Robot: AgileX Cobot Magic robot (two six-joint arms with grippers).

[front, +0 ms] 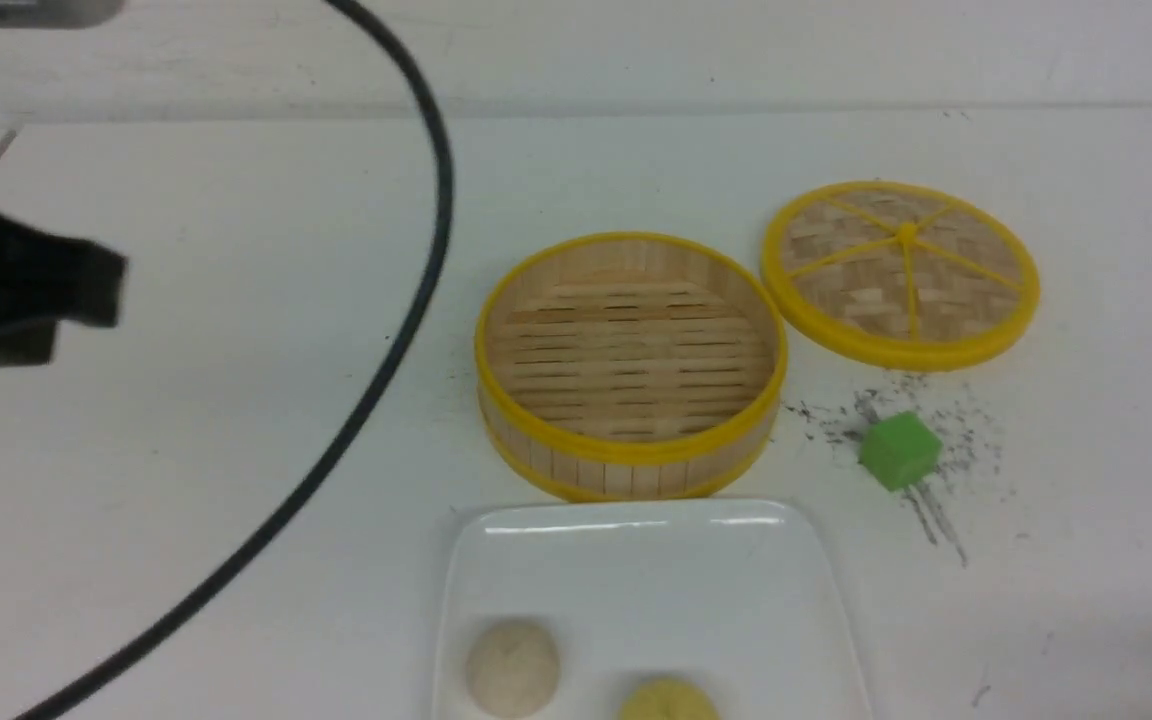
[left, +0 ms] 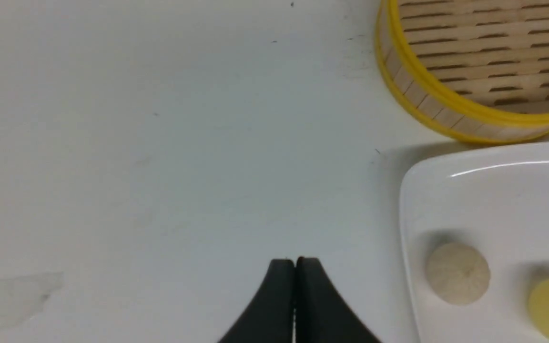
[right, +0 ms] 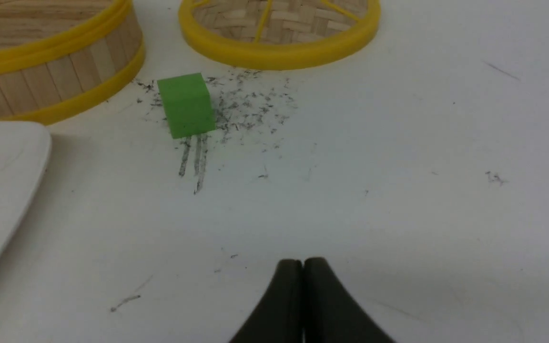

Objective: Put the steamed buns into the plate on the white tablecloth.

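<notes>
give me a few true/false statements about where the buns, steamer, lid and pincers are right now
1. Both steamed buns lie in the plate. True.
2. The steamer holds one bun. False: its slatted floor is bare.
3. The woven lid sits on the steamer. False: it lies on the white tablecloth beside the steamer.
4. The left pincer is shut and holds nothing. True.
5. The right pincer grips the green cube. False: it is shut on nothing, apart from the cube.
</notes>
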